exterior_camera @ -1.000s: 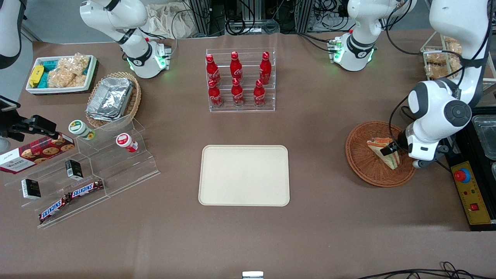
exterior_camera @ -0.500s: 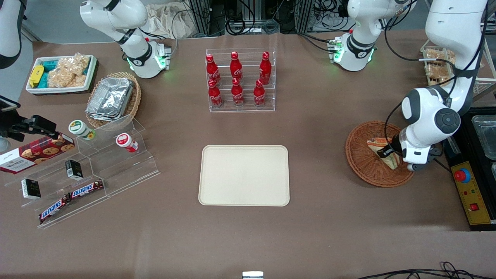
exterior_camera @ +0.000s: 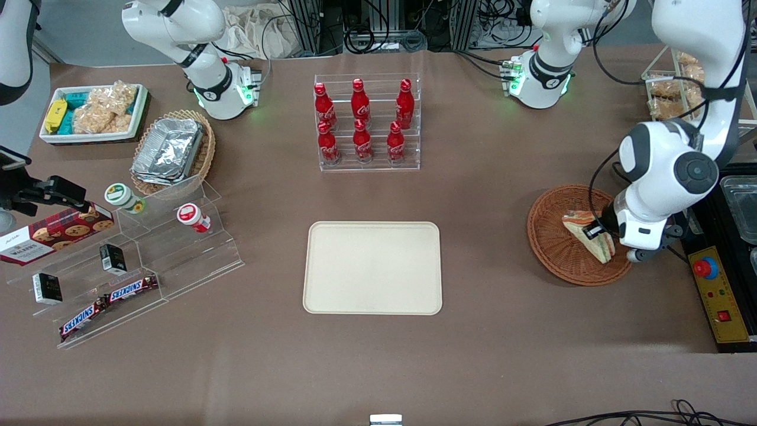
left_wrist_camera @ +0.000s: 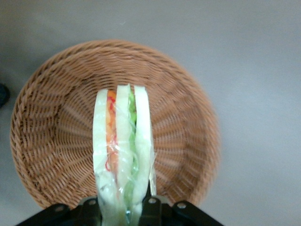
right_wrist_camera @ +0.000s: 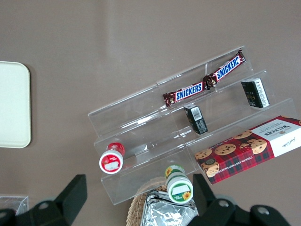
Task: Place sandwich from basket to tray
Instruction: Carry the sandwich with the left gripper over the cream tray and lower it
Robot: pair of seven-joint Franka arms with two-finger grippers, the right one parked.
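The sandwich (exterior_camera: 586, 232), a pale wedge with orange, red and green filling in clear wrap, is held over the round reddish-brown wicker basket (exterior_camera: 550, 248) at the working arm's end of the table. My left gripper (exterior_camera: 598, 232) is shut on the sandwich's wide end. In the left wrist view the sandwich (left_wrist_camera: 123, 141) stands on edge between the fingers of the gripper (left_wrist_camera: 123, 207), with the basket (left_wrist_camera: 56, 117) under it. I cannot tell whether the sandwich still touches the basket. The cream-beige tray (exterior_camera: 372, 267) lies empty mid-table, nearer the front camera.
A clear rack of red bottles (exterior_camera: 362, 121) stands farther from the camera than the tray. Toward the parked arm's end are clear stepped shelves with snacks (exterior_camera: 127, 260), a tan basket of foil containers (exterior_camera: 171, 151) and a white snack bin (exterior_camera: 94, 112). A control box (exterior_camera: 718, 296) lies beside the basket.
The left wrist swung slightly toward the tray and back again. The sandwich shifted a little with the gripper, over the basket. Nothing else moved.
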